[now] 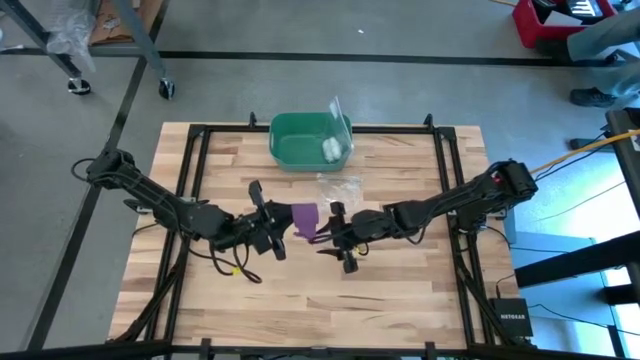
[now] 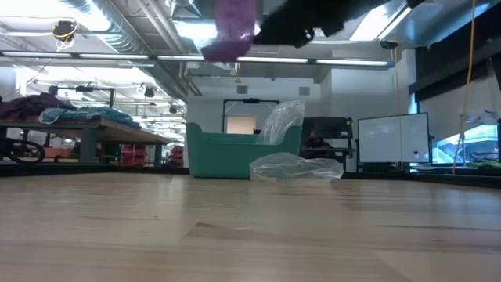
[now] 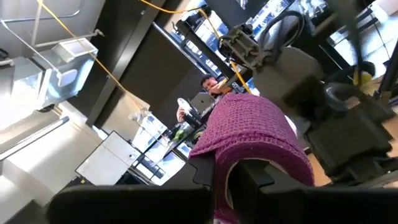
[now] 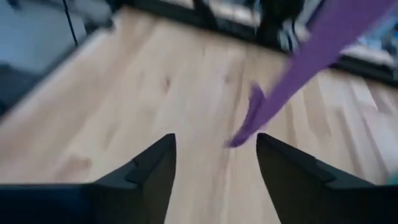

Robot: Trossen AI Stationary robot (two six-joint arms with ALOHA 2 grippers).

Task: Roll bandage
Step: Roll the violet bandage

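1. Purple fabric up in the air at mid-counter: the bandage [image 1: 306,220] hangs between the two arms, clear of the wood, as the low view shows it high above the boards.
2. Left gripper [image 1: 270,228] sits just left of the bandage, and its wrist view shows the knit draped over its own finger, so it is carrying the cloth; the jaws are clenched on it.
3. Right gripper [image 4: 214,158] is just right of the bandage, jaws spread and empty, with the loose tail dangling in front of them.
4. The key relation: the strip's long axis runs from the left gripper down toward the right one, whose jaws are nearer the free end.
5. Far side: a green bin [image 1: 290,140] and a clear plastic bag [image 1: 340,186], untouched.
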